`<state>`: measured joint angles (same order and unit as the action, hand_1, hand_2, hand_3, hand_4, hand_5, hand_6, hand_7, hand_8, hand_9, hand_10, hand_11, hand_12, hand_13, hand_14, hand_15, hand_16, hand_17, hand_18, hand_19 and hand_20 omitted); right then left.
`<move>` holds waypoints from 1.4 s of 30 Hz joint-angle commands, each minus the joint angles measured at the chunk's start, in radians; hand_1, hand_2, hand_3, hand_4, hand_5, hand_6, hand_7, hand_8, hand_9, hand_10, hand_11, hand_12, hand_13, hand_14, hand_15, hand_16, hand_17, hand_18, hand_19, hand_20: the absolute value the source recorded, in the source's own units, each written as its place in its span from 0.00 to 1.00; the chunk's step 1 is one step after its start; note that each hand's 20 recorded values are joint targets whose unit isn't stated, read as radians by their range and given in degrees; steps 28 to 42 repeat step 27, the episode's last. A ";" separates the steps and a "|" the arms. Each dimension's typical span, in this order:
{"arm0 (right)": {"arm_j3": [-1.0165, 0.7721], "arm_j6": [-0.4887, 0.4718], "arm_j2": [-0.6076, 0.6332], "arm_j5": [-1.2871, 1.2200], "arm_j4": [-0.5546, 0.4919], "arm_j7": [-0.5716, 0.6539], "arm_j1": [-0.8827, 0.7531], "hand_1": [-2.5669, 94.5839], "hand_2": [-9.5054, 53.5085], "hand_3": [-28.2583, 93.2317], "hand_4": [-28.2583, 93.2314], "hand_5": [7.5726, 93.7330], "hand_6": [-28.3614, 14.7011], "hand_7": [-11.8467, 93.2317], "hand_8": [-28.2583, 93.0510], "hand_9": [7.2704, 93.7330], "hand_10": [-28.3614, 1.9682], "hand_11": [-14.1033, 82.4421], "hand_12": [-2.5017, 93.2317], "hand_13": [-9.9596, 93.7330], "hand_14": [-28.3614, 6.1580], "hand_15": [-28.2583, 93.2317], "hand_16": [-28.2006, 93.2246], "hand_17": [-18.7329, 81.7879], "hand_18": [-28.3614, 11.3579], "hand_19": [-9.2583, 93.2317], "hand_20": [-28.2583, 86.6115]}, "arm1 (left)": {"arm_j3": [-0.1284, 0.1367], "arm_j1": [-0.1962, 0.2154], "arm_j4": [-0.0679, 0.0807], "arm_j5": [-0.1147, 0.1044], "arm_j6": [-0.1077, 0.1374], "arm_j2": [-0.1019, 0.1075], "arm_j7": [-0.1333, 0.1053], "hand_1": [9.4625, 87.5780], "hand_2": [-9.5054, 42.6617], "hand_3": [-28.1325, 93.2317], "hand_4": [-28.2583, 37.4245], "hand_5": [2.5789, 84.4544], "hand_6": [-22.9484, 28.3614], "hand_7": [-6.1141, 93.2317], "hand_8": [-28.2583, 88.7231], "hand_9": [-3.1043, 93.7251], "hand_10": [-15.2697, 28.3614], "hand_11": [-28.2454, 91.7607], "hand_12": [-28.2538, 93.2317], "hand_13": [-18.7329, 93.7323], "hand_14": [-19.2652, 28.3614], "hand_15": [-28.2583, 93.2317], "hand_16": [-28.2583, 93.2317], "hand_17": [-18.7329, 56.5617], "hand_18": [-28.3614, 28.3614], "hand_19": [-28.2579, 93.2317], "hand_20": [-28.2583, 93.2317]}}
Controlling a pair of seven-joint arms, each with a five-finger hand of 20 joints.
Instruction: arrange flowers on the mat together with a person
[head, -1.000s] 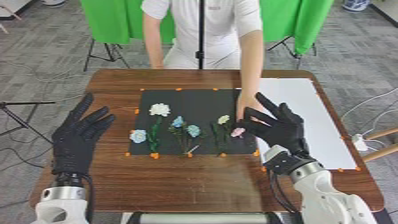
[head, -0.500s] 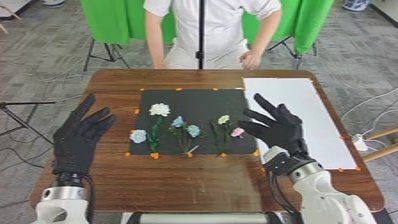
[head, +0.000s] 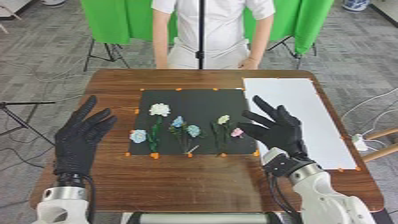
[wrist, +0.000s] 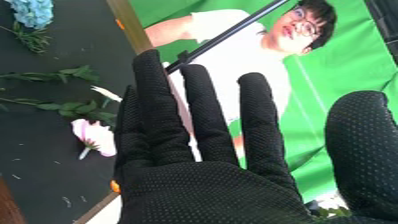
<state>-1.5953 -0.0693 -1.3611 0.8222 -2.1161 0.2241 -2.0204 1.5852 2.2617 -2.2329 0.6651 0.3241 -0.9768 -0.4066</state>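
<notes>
We find the mat (head: 204, 97) on the table (head: 160, 190), a sheet (head: 284, 100) just beside it at three o'clock. Around the mat's centre we record one bloom (head: 160, 109) at ten o'clock, a second bloom (head: 138, 136) at eight, a third bloom (head: 224, 119) at three and a fourth bloom (head: 237, 132) at four. Two blooms (head: 178, 121) lie near the centre.

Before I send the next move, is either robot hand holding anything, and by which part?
Nothing is held: the left hand and the right hand are both open.
</notes>
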 commanded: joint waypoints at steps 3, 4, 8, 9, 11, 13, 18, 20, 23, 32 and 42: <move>-0.001 -0.006 -0.010 0.003 -0.003 0.000 -0.009 0.14 0.37 0.89 0.00 0.37 0.74 0.22 0.13 0.46 0.40 0.25 0.15 0.47 0.21 0.51 0.33 0.20 0.23 0.53 0.40 | 0.001 0.013 -0.002 0.003 -0.006 -0.011 0.010 0.11 0.38 0.86 0.00 0.38 0.60 0.16 0.17 0.40 0.83 0.44 0.32 0.40 0.97 0.65 0.15 0.16 0.99 0.76 0.20; -0.001 -0.005 -0.010 0.004 -0.002 -0.001 -0.006 0.14 0.37 0.89 0.00 0.37 0.74 0.22 0.13 0.46 0.40 0.25 0.15 0.47 0.21 0.51 0.33 0.20 0.23 0.53 0.40 | -0.001 0.011 -0.002 0.003 -0.006 -0.010 0.009 0.11 0.38 0.86 0.00 0.38 0.60 0.16 0.17 0.40 0.83 0.44 0.32 0.40 0.97 0.65 0.15 0.16 0.99 0.76 0.20; 0.000 -0.008 -0.011 0.003 -0.002 0.000 -0.006 0.14 0.37 0.89 0.00 0.37 0.74 0.22 0.13 0.46 0.40 0.25 0.15 0.47 0.21 0.51 0.33 0.20 0.23 0.53 0.40 | -0.002 0.011 -0.001 0.001 -0.005 -0.008 0.005 0.11 0.38 0.86 0.00 0.38 0.60 0.16 0.17 0.39 0.83 0.44 0.32 0.40 0.97 0.65 0.15 0.16 0.99 0.76 0.20; 0.000 -0.008 -0.011 0.005 -0.001 0.000 -0.004 0.14 0.37 0.89 0.00 0.37 0.74 0.22 0.13 0.46 0.40 0.25 0.15 0.47 0.21 0.51 0.33 0.20 0.23 0.53 0.40 | -0.002 0.010 -0.001 0.001 -0.006 -0.009 0.005 0.11 0.38 0.86 0.00 0.38 0.60 0.16 0.17 0.39 0.83 0.44 0.32 0.40 0.97 0.65 0.15 0.16 0.99 0.76 0.20; 0.002 -0.006 -0.011 0.003 0.000 0.000 -0.002 0.14 0.37 0.89 0.00 0.37 0.74 0.22 0.13 0.46 0.40 0.25 0.15 0.47 0.21 0.50 0.33 0.20 0.23 0.53 0.40 | -0.001 0.009 -0.001 0.002 -0.007 -0.010 0.007 0.11 0.38 0.86 0.00 0.38 0.60 0.16 0.17 0.40 0.83 0.44 0.32 0.40 0.97 0.65 0.15 0.16 0.99 0.76 0.20; 0.000 -0.012 -0.012 0.004 0.001 -0.001 -0.002 0.14 0.37 0.89 0.00 0.37 0.74 0.22 0.13 0.46 0.40 0.25 0.15 0.47 0.21 0.50 0.33 0.20 0.23 0.53 0.40 | -0.003 0.010 -0.001 -0.003 -0.004 -0.005 -0.002 0.11 0.38 0.86 0.00 0.38 0.60 0.16 0.17 0.40 0.83 0.44 0.32 0.40 0.97 0.65 0.15 0.16 0.99 0.76 0.20; 0.000 -0.011 -0.013 0.003 0.002 -0.002 0.001 0.14 0.37 0.89 0.00 0.37 0.75 0.22 0.13 0.46 0.40 0.25 0.15 0.47 0.21 0.50 0.33 0.20 0.23 0.53 0.40 | -0.004 0.009 -0.001 -0.003 -0.003 -0.004 -0.002 0.11 0.38 0.86 0.00 0.39 0.60 0.16 0.17 0.40 0.83 0.44 0.32 0.40 0.97 0.65 0.15 0.16 0.99 0.76 0.20; 0.002 -0.014 -0.012 0.004 0.004 -0.001 0.005 0.14 0.37 0.89 0.00 0.37 0.75 0.22 0.13 0.46 0.40 0.25 0.15 0.47 0.21 0.50 0.33 0.20 0.23 0.53 0.40 | -0.005 0.009 0.000 -0.003 -0.002 -0.003 -0.005 0.11 0.38 0.86 0.00 0.38 0.60 0.16 0.17 0.40 0.83 0.44 0.32 0.40 0.98 0.65 0.15 0.16 0.99 0.76 0.20; 0.001 -0.016 -0.014 0.003 0.005 -0.002 0.005 0.14 0.38 0.89 0.00 0.37 0.75 0.22 0.13 0.46 0.40 0.25 0.15 0.47 0.21 0.50 0.33 0.21 0.23 0.53 0.40 | -0.004 0.010 -0.001 -0.005 -0.002 -0.002 -0.009 0.11 0.38 0.86 0.00 0.38 0.60 0.16 0.17 0.40 0.83 0.44 0.32 0.40 0.97 0.65 0.15 0.16 0.99 0.76 0.19; 0.000 -0.018 -0.014 0.003 0.005 -0.001 0.006 0.14 0.37 0.89 0.00 0.37 0.75 0.23 0.13 0.46 0.40 0.25 0.15 0.47 0.21 0.50 0.33 0.21 0.23 0.53 0.40 | -0.004 0.008 0.000 -0.005 -0.003 -0.003 -0.007 0.11 0.38 0.86 0.00 0.39 0.60 0.16 0.17 0.40 0.83 0.44 0.32 0.40 0.97 0.65 0.15 0.16 0.99 0.76 0.19; 0.000 -0.018 -0.014 0.003 0.005 -0.001 0.006 0.14 0.37 0.89 0.00 0.37 0.75 0.23 0.13 0.46 0.40 0.25 0.15 0.47 0.21 0.50 0.33 0.21 0.23 0.53 0.40 | -0.004 0.008 0.000 -0.005 -0.003 -0.003 -0.007 0.11 0.38 0.86 0.00 0.39 0.60 0.16 0.17 0.40 0.83 0.44 0.32 0.40 0.97 0.65 0.15 0.16 0.99 0.76 0.19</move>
